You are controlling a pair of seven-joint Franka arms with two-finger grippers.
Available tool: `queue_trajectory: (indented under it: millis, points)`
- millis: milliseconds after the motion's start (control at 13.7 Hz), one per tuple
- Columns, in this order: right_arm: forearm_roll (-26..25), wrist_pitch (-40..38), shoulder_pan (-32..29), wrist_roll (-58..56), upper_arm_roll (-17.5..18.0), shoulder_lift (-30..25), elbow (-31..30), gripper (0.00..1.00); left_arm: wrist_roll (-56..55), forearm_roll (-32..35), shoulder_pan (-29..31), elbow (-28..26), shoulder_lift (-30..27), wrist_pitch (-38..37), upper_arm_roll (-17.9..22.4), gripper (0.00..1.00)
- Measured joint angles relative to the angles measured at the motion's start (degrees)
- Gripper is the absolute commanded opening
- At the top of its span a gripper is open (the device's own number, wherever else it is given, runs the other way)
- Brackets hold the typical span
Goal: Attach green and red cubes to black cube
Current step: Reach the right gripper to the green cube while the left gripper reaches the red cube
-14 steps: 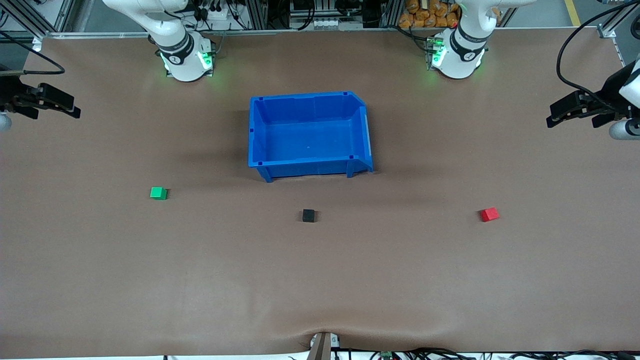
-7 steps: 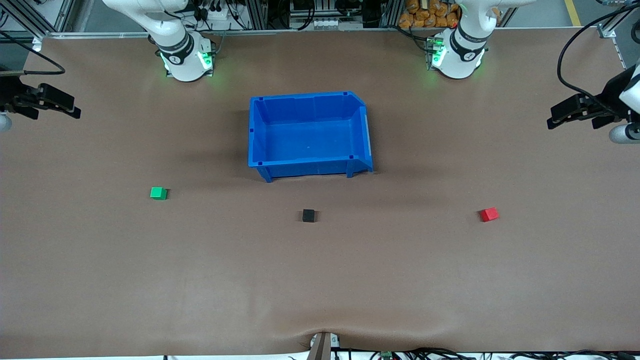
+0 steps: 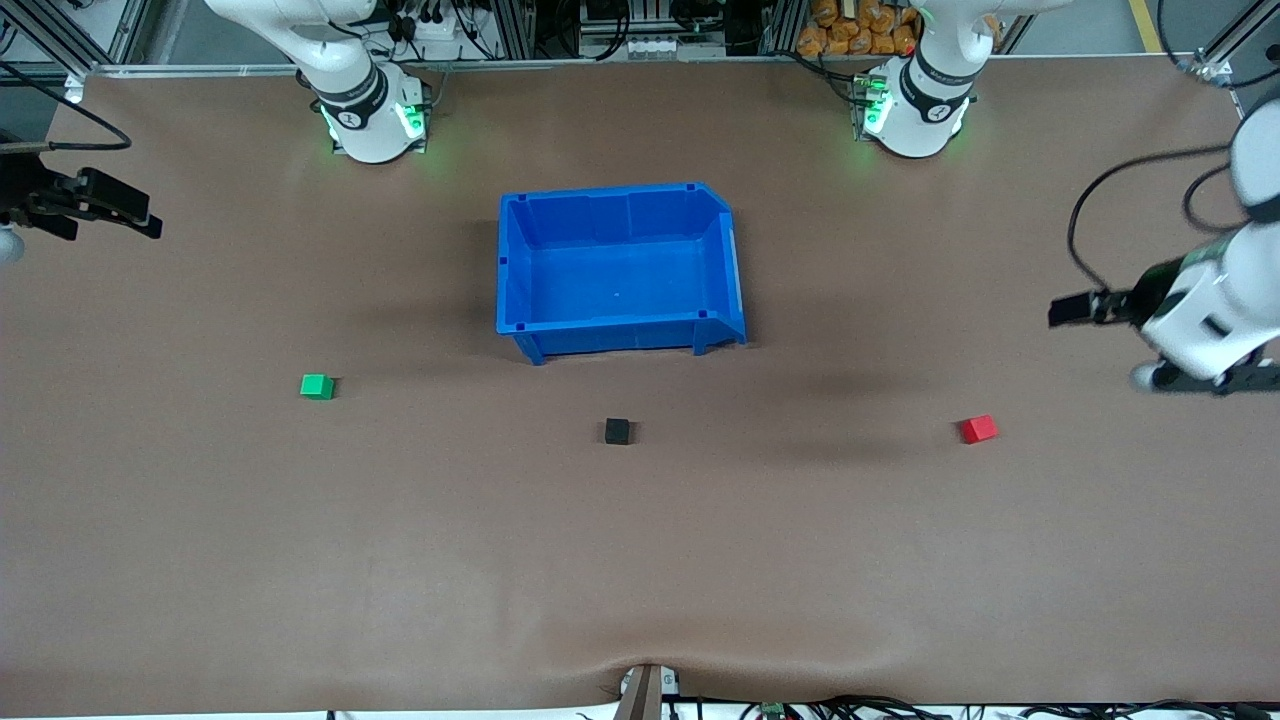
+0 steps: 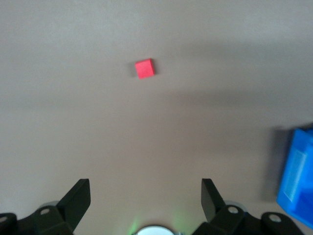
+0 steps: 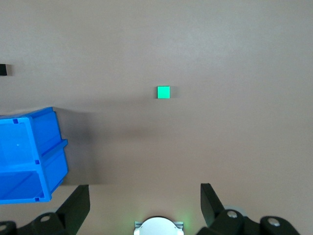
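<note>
The green cube (image 3: pixel 317 386), the black cube (image 3: pixel 617 431) and the red cube (image 3: pixel 979 429) lie apart on the brown table. The black one is in the middle, nearer the front camera than the blue bin. My left gripper (image 3: pixel 1200 378) is open and empty in the air over the left arm's end of the table, short of the red cube. The left wrist view shows the red cube (image 4: pixel 145 68) ahead of the open left gripper (image 4: pixel 146 196). My right gripper (image 3: pixel 150 222) waits open and empty at the right arm's end. Its wrist view (image 5: pixel 144 196) shows the green cube (image 5: pixel 163 92).
A blue bin (image 3: pixel 517 262) stands open and empty mid-table between the arm bases. It also shows in the right wrist view (image 5: pixel 49 147) and the left wrist view (image 4: pixel 298 181). The black cube (image 5: pixel 2 70) peeks in at the edge of the right wrist view.
The left arm has swung toward the red cube and turned its hand down toward the table. The right arm and the cubes have not moved.
</note>
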Motion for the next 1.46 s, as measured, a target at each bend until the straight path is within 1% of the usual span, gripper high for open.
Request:
queue_trajectory:
  millis: [220,366,585,732,878,1024,1244,1463]
  points:
    - [0.0,5.2,0.8,0.0,0.1,0.3,-4.2,1.00,-0.1,0.9,0.8,-0.1,7.5,6.6,0.0,1.00]
    - [0.0,9.7,0.9,0.0,0.1,1.1,-7.5,1.00,-0.1,0.9,1.3,-0.1,10.8,8.8,0.0,1.00]
    - [-0.1,17.5,0.9,0.0,-0.1,3.7,-12.3,1.00,-0.1,0.9,1.3,-1.3,13.2,12.0,-0.1,1.00]
    - [-0.1,23.8,0.9,0.0,-0.2,5.6,-16.2,1.00,-0.1,1.0,1.4,-3.4,14.4,16.4,-0.1,1.00]
    - [-0.1,28.8,0.9,0.0,-0.2,7.7,-19.5,1.00,-0.1,1.0,2.3,-4.2,16.4,19.6,0.0,1.00]
    - [-0.1,32.4,0.9,0.0,-0.2,10.8,-20.9,1.00,-0.1,1.0,3.2,-4.3,18.7,22.7,0.0,1.00]
    - [-0.1,36.7,0.9,0.0,-0.2,15.7,-21.0,1.00,-0.1,1.0,4.3,-4.4,22.3,27.6,0.0,1.00]
    - [-0.1,41.9,0.9,-0.2,-0.2,20.5,-21.2,1.00,-0.1,0.9,4.7,-4.4,24.7,29.7,0.0,1.00]
